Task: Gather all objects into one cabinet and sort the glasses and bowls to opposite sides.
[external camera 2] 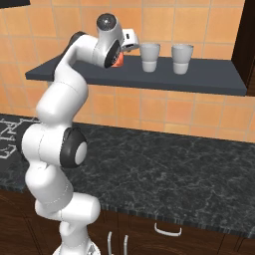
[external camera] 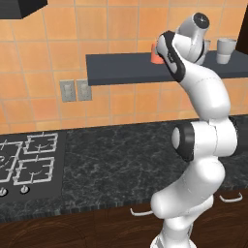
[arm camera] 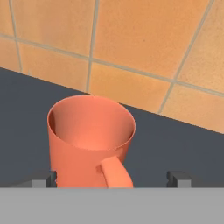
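The hand [arm camera: 111, 178] stands wide around the mug [arm camera: 90, 140] on the shelf [arm camera: 175, 148]; rigid, light and probably slick, it is best gripped across its body.

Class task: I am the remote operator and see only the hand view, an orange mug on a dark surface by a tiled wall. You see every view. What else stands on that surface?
Observer: On the floating shelf, two handleless cups stand to the right of the mug.
Operator: Is anything below the shelf?
Observer: A black stone counter runs beneath it, with a gas hob at its left end.
Operator: Is the gripper closed on the mug?
Observer: No. The gripper is open, its fingertips apart either side of the mug's handle end, not visibly touching it.
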